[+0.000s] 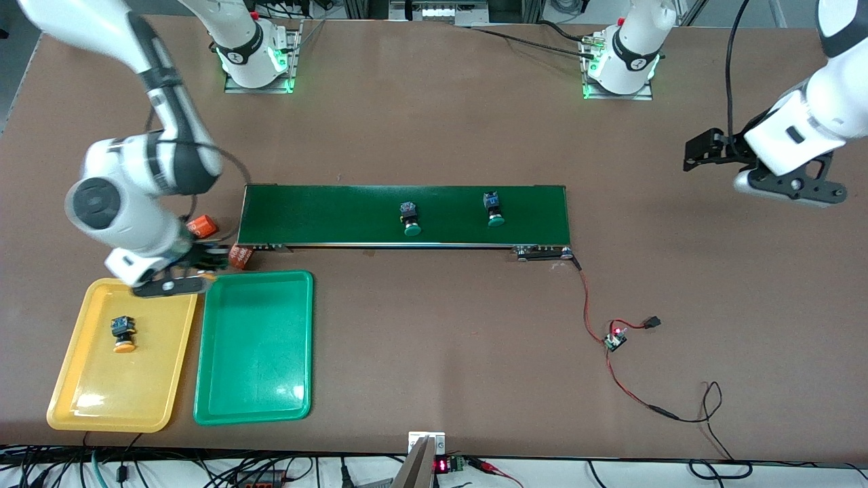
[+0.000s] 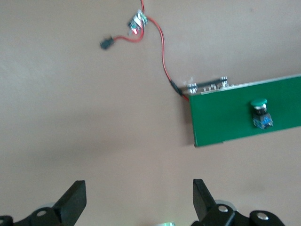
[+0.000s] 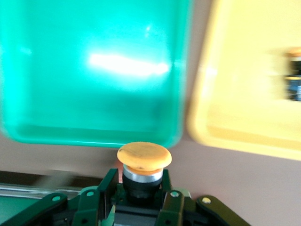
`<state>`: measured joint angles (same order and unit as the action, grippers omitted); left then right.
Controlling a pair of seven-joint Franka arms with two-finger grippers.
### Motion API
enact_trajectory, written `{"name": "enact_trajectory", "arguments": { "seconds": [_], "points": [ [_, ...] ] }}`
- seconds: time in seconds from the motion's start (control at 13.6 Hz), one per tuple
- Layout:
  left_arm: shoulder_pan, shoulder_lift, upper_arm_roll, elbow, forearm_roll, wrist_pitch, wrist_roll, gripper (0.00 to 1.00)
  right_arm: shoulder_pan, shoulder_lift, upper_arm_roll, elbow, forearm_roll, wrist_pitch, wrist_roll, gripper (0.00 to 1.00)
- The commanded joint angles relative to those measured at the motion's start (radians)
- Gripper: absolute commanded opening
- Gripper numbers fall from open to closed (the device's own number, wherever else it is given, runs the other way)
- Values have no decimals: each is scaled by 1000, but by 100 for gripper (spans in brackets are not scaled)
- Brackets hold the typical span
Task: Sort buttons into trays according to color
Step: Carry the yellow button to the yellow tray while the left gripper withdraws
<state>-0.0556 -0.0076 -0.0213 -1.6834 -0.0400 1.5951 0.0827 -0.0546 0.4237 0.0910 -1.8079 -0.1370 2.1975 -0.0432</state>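
Gripping a yellow-capped button (image 3: 143,162) in its jaws, the right gripper (image 1: 178,274) is hovering over the yellow tray's (image 1: 68,400) 1 o'clock corner; another yellow button (image 1: 123,333) is lying inside, the green tray (image 1: 254,407) alongside. Two green buttons (image 1: 411,218) (image 1: 495,209) are sitting on the conveyor belt (image 1: 325,210). The left gripper (image 2: 138,200) is moving, wide open, over bare worktop (image 2: 84,117). The right wrist view is showing both trays past the held cap.

No legible text anywhere.

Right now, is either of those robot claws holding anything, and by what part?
Yes. The right gripper, above the gap between conveyor and trays, clamps a yellow-orange capped push-button switch by its dark body, cap sticking out. The left gripper is open and empty, moving.
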Motion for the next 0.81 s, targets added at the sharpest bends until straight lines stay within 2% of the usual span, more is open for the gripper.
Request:
{"name": "enact_trajectory", "arguments": {
  "seconds": [0.0, 0.22, 0.37, 0.44, 0.59, 0.66, 0.74],
  "points": [
    [-1, -61, -9, -76, 159, 62, 22, 100, -66, 101, -13, 73, -44, 36, -119, 0],
    [40, -31, -22, -32, 126, 75, -41, 100, -90, 168, -55, 78, -151, 198, -144, 0],
    [46, -28, -23, -15, 106, 57, -41, 100, -116, 231, -79, 108, -157, 283, -155, 0],
    [49, -23, -13, -4, 35, 49, -34, 100, -126, 260, -79, 122, -159, 304, -180, 0],
    [62, -2, -14, 28, -1, 1, -32, 100, -136, 299, -99, 136, -157, 388, -224, 0],
    [62, -2, -15, 33, 0, -18, -31, 100, -136, 302, -99, 136, -154, 395, -221, 14],
    [62, -2, -17, 37, 2, -20, -31, 100, -134, 300, -99, 136, -154, 395, -216, 50]
  ]
}}
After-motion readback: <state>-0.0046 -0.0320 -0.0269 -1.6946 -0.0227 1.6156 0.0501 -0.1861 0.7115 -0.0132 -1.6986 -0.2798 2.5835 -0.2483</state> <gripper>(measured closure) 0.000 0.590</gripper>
